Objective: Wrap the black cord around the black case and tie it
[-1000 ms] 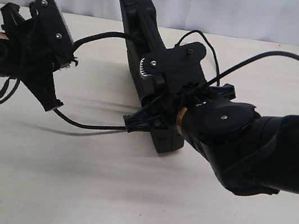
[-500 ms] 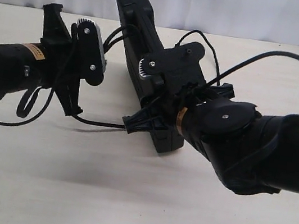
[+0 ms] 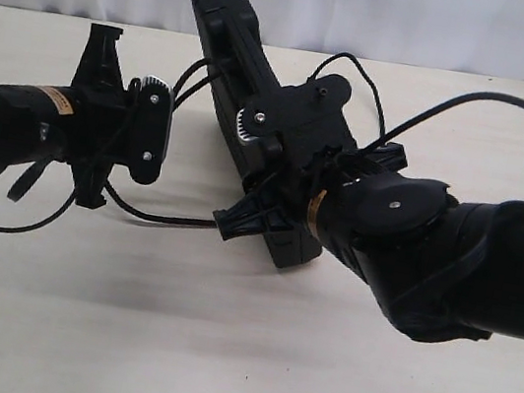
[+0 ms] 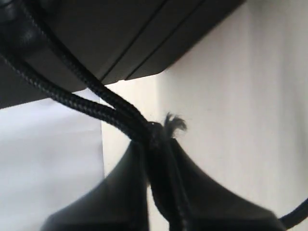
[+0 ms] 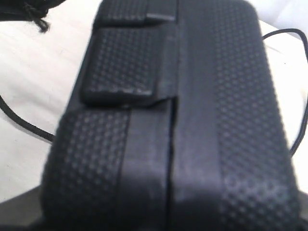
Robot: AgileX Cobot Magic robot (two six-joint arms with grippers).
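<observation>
The black case point(image 3: 229, 42) stands on its long edge in the middle of the table, running from the far left toward the near right. It is propped this way so a line can pass under and over it. The right gripper point(image 3: 268, 220) grips the near end. Its fingers are largely hidden behind the body, but since the case balances on edge they appear closed against its two faces. In the right wrist view the dimpled shell and edge seam of the case point(image 5: 192, 120) fill the picture.

The black cord point(image 3: 154, 217) sags from the near end of the case leftward across the table and up to the left arm. Further strands arch from that arm onto the case's far-left part. The left gripper point(image 4: 161, 192) is closed tight on the cord just behind the frayed knot point(image 4: 173, 124), with two braided strands leading out toward the case. Holding the cord by its end gives the arm a free tail to carry round.

The tabletop point(image 3: 218, 349) is a pale, matte beige, bare around the arms. A plain white backdrop point(image 3: 419, 22) closes the far side.
</observation>
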